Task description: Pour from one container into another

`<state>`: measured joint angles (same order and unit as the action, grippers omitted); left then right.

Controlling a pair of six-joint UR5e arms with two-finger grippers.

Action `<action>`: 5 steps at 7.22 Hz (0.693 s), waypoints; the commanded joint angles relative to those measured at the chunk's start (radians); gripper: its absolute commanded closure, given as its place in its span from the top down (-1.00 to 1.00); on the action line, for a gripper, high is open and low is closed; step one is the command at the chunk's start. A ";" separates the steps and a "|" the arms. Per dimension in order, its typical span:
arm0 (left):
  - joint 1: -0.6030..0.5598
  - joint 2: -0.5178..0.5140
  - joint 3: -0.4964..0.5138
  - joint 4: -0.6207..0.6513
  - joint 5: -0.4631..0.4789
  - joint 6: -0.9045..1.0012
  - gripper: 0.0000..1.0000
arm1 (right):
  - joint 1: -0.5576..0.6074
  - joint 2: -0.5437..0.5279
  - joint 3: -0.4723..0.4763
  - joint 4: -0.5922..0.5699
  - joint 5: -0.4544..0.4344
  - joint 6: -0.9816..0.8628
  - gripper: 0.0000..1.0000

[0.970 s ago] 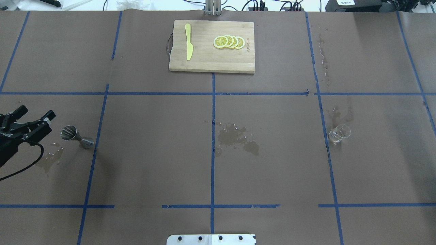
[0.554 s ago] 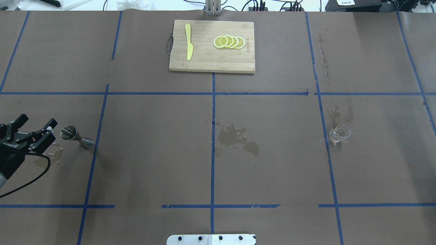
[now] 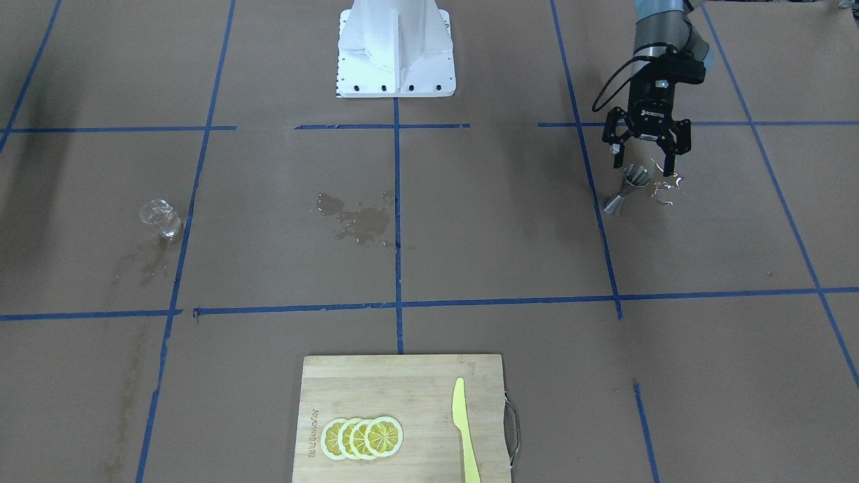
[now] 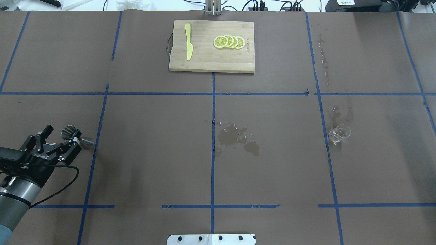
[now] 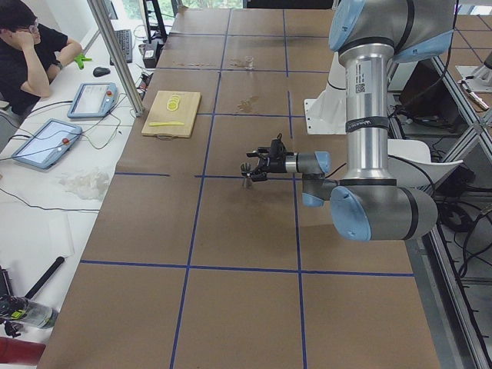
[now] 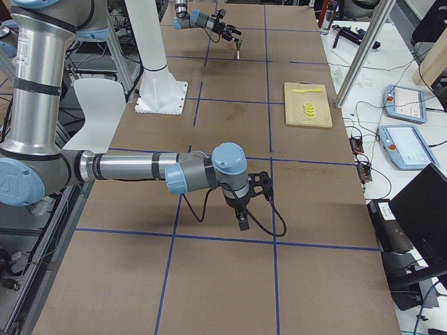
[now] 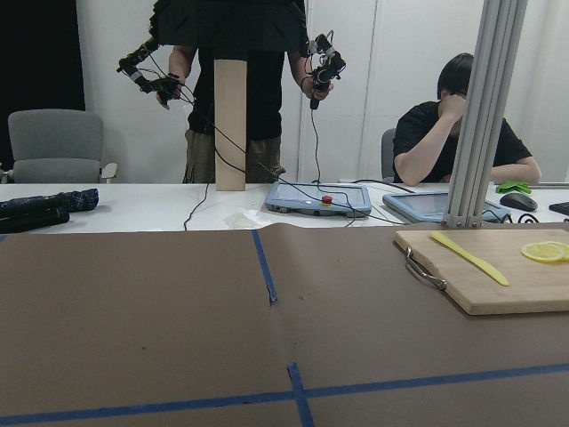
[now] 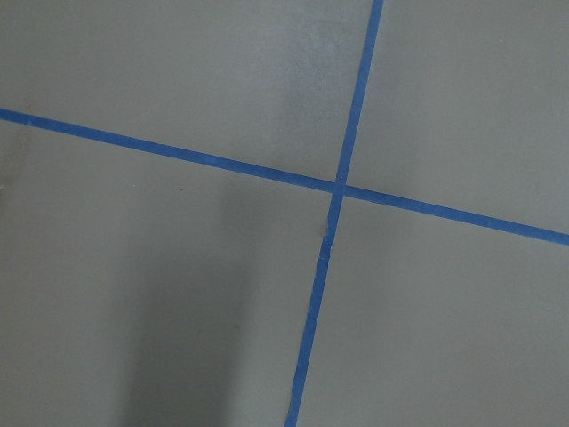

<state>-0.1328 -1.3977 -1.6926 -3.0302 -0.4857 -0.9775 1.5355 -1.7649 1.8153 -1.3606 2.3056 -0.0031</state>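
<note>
Left gripper (image 3: 642, 168) spread wide at steel jigger (image 3: 629, 186), clear glass (image 3: 160, 218) well apart

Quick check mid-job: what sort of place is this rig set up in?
Most likely a robotics lab's data-collection cell: the table is covered in brown paper gridded with blue tape, teach pendants lie on the side bench, and a person sits beside them.

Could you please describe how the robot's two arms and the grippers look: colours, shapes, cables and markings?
The left arm and the right arm are silver-grey tubes with light blue joint caps. The left gripper is black, with two linked fingers and white lettering on its body. A black cable loops beside its wrist. The right arm's end is black too, with a looping black cable.
</note>
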 commanded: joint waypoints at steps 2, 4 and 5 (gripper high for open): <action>0.012 -0.017 0.039 -0.001 0.001 0.000 1.00 | 0.000 0.002 -0.002 0.000 -0.002 0.000 1.00; 0.012 -0.018 0.062 -0.001 -0.002 0.002 1.00 | -0.002 0.002 -0.005 0.000 0.000 0.000 1.00; 0.018 -0.021 0.074 -0.002 -0.004 0.003 1.00 | 0.000 0.004 -0.005 0.000 -0.002 0.000 1.00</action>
<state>-0.1197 -1.4161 -1.6350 -3.0315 -0.4874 -0.9754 1.5350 -1.7621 1.8109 -1.3606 2.3047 -0.0031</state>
